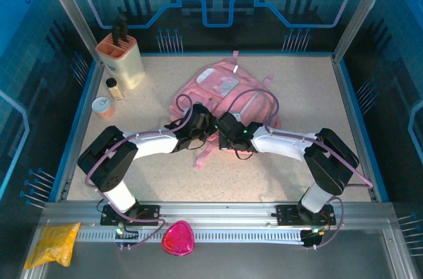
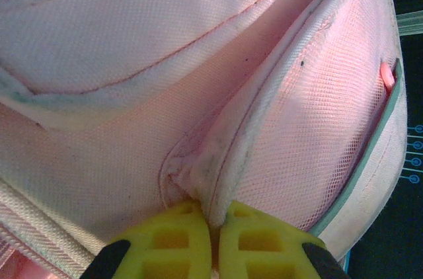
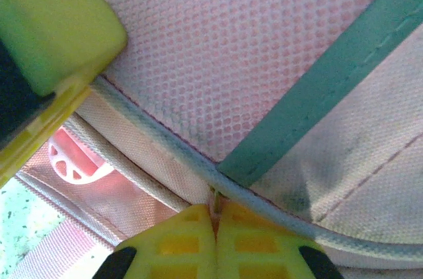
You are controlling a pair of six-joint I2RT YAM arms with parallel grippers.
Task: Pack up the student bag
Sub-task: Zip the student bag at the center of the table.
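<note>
Risk first: the student bag (image 1: 225, 90) is soft and lies flat mid-table (image 1: 310, 100), just ahead of both arms. If the arms pull apart too hard, the metal tab (image 3: 215, 194) could slip from the right gripper (image 3: 216, 226), or the seam fold could slide out of the left gripper (image 2: 215, 226) (the bag would then likely drag instead of opening). The two grippers sit very near each other, so a bump is possible. Left gripper: jaws clenched, pinching a raised seam fold beside the mesh pocket (image 2: 317, 114). Right gripper: jaws clamped together on the small tab at the piping, probably a zipper pull, hard to be sure.
</note>
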